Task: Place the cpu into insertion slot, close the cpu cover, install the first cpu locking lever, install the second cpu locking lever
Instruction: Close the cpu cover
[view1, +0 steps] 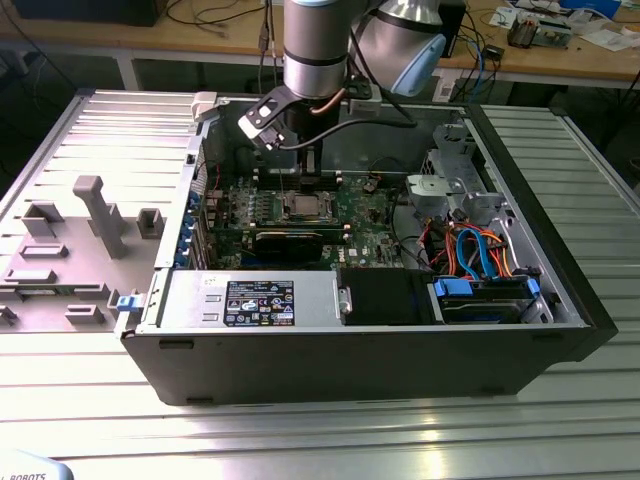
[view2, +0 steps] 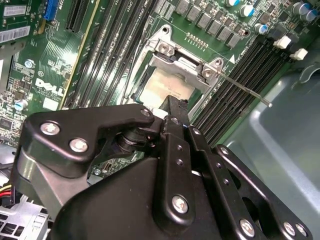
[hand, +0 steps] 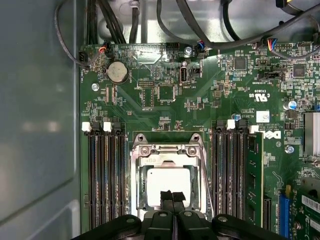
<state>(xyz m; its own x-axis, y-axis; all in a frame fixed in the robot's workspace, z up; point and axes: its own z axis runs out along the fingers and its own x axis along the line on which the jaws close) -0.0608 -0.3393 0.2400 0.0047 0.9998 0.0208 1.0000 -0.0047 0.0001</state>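
The cpu lies silvery-grey in the insertion slot on the green motherboard. The cpu cover lies flat over it, and the chip shows through its window in both wrist views. One thin wire locking lever stands upright at the cover's corner and is not latched. My gripper hangs just above the near edge of the cpu, fingers shut together with nothing between them. In the exterior view the gripper reaches down into the open case right over the slot.
Black memory slots flank the socket on both sides. A memory module stands in front of it, then the power supply. Drive bays with blue and orange cables fill the exterior view's right. The case wall stands close by.
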